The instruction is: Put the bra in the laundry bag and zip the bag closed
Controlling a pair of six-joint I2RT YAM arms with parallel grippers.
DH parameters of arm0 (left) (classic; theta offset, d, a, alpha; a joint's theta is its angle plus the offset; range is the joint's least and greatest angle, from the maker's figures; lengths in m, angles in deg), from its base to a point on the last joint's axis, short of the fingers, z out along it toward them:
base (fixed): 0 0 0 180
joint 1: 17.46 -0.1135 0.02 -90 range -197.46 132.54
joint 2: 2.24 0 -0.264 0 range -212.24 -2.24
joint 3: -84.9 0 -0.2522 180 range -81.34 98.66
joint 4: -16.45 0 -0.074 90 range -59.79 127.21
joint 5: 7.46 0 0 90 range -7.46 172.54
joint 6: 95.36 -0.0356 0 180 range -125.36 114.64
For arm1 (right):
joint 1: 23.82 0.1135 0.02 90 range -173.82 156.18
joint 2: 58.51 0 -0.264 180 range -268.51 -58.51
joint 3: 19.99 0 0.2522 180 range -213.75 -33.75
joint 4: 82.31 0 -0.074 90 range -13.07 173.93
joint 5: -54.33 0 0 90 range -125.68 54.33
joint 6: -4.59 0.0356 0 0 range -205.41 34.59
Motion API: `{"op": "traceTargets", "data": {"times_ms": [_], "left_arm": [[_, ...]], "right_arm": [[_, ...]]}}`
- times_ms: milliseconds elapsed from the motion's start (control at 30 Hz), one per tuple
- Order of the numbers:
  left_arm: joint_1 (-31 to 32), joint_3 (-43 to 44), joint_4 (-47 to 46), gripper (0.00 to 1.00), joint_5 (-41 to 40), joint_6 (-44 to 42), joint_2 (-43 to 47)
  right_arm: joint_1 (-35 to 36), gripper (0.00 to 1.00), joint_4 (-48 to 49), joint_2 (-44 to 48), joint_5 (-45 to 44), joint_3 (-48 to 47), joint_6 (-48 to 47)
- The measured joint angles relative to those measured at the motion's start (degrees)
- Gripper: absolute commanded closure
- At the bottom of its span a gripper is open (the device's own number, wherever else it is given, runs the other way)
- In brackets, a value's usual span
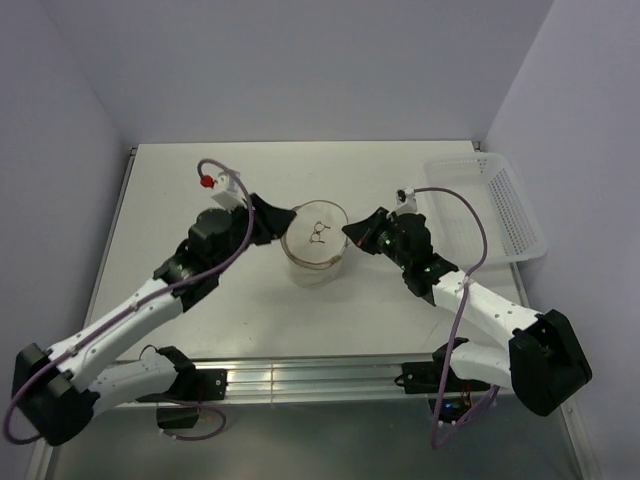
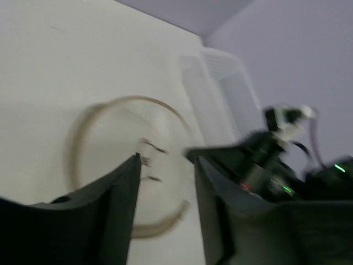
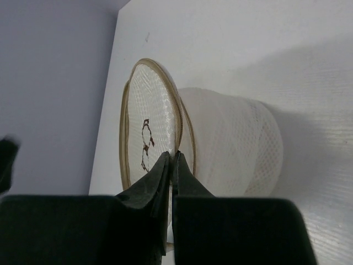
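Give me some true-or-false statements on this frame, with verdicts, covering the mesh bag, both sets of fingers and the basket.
1. The laundry bag sits between the left gripper and the right gripper. True.
2. The left gripper's fingers are pressed shut. False: they stand apart, with the bag's round face showing through the gap.
3. The right gripper's fingers are closed together at the bag's tan rim. True.
4. The perforated basket is at the left edge of the table. False: it is at the far right edge, apart from the bag.
5. The bag's round face with the small black bra symbol points up towards the top camera. True.
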Motion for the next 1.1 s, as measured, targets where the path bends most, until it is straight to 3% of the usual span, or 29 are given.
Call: {"op": "traceTargets", "data": {"times_ms": [133, 233, 433, 767, 1100], "left_arm": [[14.21, -6.56, 0.63, 0.63, -5.33, 5.14, 9.20], [21.05, -12.13, 0.90, 0.67, -9.53, 10.43, 9.81], [32.39, -13.03, 2.49, 0.53, -17.86, 16.15, 2.58], [33.53, -12.66, -2.51, 0.53, -24.22, 20.96, -3.21], [33.53, -7.93, -2.93, 0.59, -25.35, 21.62, -7.13]], "right_arm": [[4.13, 1.00, 0.20, -0.22, -6.82, -0.09, 2.25], [6.56, 1.00, 0.55, -0.79, -10.99, -0.07, 4.50], [10.69, 1.00, 1.55, -0.90, -15.65, 0.92, 7.04], [12.13, 1.00, 1.97, 2.93, -17.94, 5.27, 7.67], [15.82, 1.00, 3.52, 5.62, -19.80, 7.58, 6.88]]}}
